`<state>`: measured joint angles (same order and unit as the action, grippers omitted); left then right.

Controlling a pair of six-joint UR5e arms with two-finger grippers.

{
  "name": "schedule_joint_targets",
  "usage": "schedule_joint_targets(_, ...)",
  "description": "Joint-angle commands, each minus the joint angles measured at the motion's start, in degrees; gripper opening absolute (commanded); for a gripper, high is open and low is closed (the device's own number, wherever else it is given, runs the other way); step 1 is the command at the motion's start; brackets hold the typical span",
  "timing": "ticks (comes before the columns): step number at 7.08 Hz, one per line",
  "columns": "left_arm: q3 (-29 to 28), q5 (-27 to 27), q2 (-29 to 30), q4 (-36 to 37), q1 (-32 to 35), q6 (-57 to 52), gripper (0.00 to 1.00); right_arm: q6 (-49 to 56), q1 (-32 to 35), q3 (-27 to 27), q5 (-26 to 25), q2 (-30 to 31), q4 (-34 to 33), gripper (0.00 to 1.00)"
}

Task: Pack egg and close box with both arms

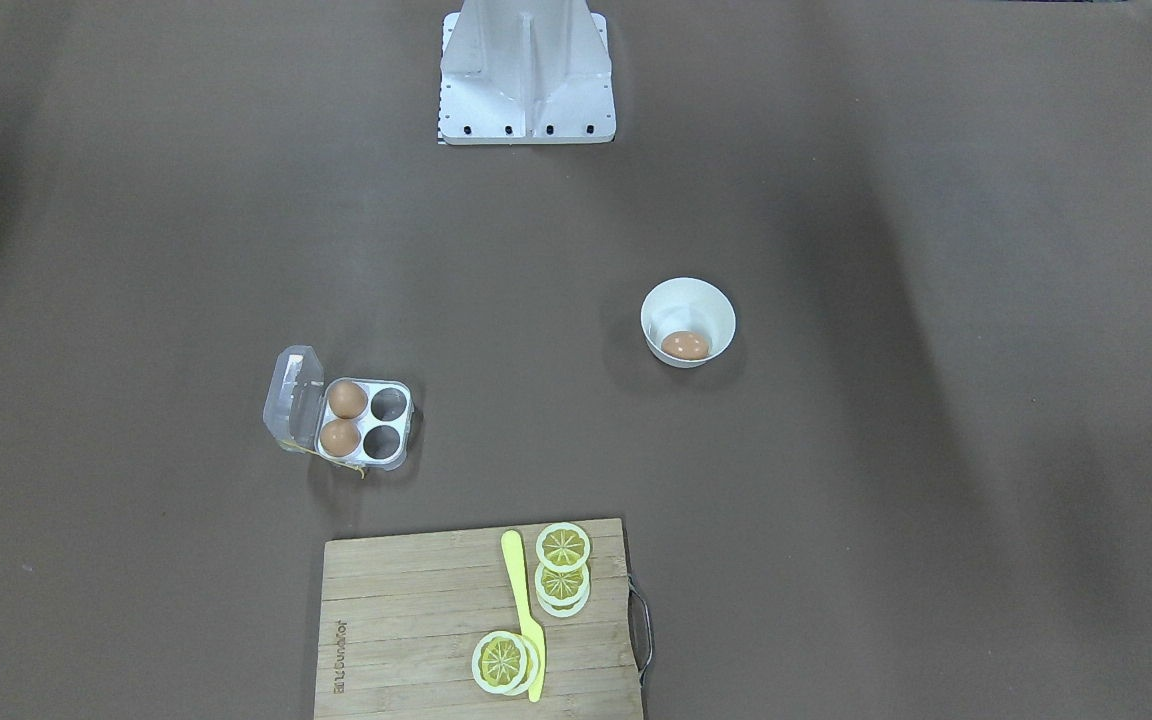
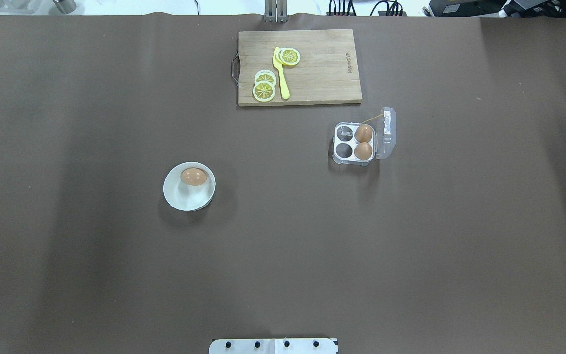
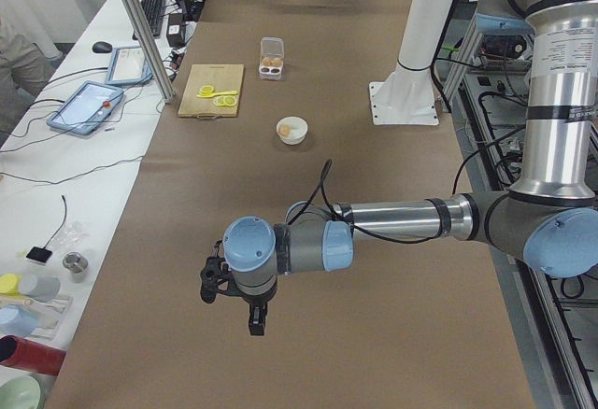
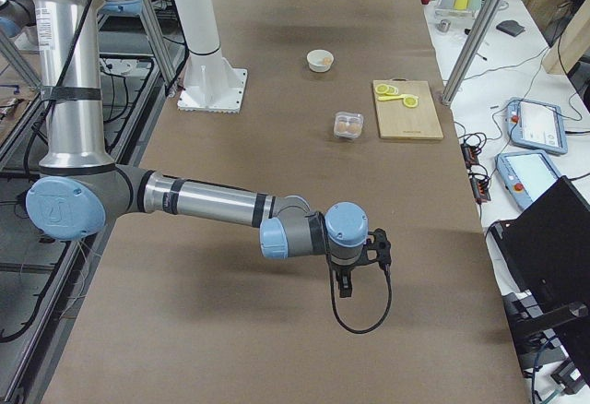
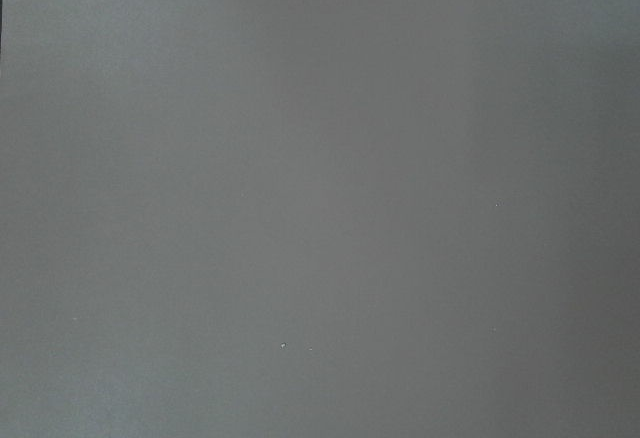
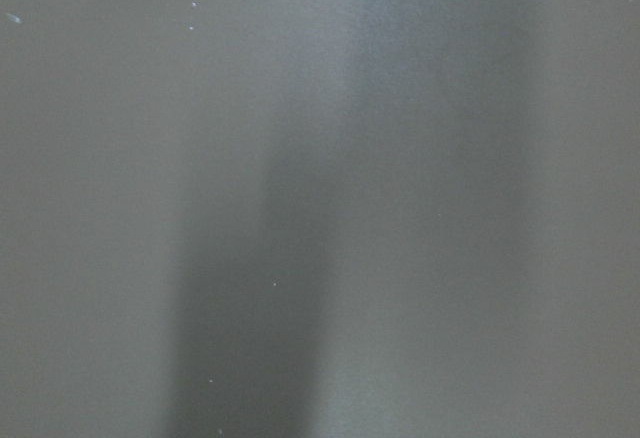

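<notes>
**Brown egg waiting in the bowl, nothing packed yet**

I'm hanging both arms over bare worktop (image 1: 886, 520), well apart from everything. My left claw (image 3: 257, 320) and right claw (image 4: 343, 284) are showing only in the side cameras, so I cannot tell how wide either is gaping; nothing is showing in them. The egg (image 1: 685, 345) is lying in the white bowl (image 1: 686, 303). The box (image 1: 364, 420) is sitting lid-open, two cups holding the other eggs (image 1: 346, 399) and two empty. By my reckoning, picking, placing and closing are all lying ahead.
</notes>
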<state>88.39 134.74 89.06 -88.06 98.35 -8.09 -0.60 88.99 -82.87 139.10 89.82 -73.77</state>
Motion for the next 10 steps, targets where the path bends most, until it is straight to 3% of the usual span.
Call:
schedule_joint_targets(1, 0.1, 0.0, 0.1, 0.1, 0.0, -0.1, 0.98, -8.1, 0.0, -4.0, 1.4, 0.1, 0.2, 1.0)
schedule_joint_targets(3, 0.2, 0.0, 0.2, 0.1, 0.0, 0.0, 0.98, -10.0, -0.9, -6.5, 1.3, 0.4, 0.1, 1.0)
schedule_joint_targets(10, 0.4, 0.1, 0.2, 0.0, 0.0, -0.1, 0.97, -10.0, -1.7, -6.1, 1.3, -0.4, -0.2, 1.0)
